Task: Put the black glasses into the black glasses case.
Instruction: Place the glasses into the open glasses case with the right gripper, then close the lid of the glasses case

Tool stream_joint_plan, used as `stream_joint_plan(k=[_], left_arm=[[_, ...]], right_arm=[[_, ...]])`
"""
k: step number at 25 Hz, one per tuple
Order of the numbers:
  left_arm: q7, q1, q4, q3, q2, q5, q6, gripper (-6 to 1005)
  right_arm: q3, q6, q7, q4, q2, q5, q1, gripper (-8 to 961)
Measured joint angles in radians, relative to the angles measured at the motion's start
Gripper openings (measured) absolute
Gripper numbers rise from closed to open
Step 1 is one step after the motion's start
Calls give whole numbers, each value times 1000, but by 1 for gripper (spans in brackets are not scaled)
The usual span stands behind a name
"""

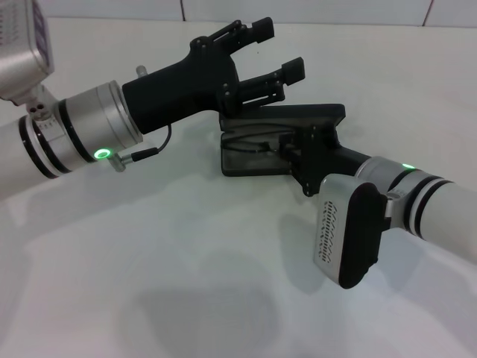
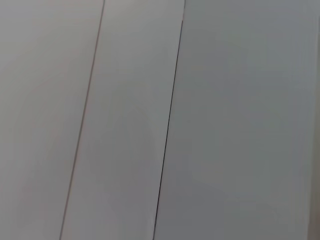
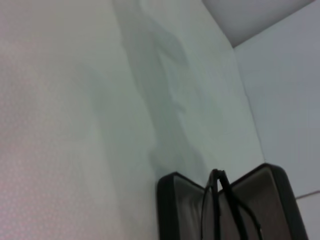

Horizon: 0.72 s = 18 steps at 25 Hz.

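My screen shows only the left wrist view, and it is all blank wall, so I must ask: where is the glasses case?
Observer: The glasses case lies open on the table, at the right gripper.
Operator: Does the left gripper hold something?
Observer: No, its fingers are open and empty.
Operator: And the glasses?
Observer: The glasses are in the case; the right gripper is at its end.

Head view looks down, near; case (image 1: 257,153) mid-frame. Right wrist view shares case (image 3: 225,205), bottom edge. Left wrist faces wall (image 2: 225,120).
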Motion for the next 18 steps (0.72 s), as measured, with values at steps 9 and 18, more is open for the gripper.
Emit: stream_joint_plan(k=[9, 18], left_arm=[[-6, 10, -1, 0, 0, 2, 0, 863], [-7, 16, -1, 0, 3, 2, -2, 863]], right_arm=[[-13, 14, 1, -48, -4, 67, -32, 228], [14, -136, 2, -115, -13, 77, -104, 234]])
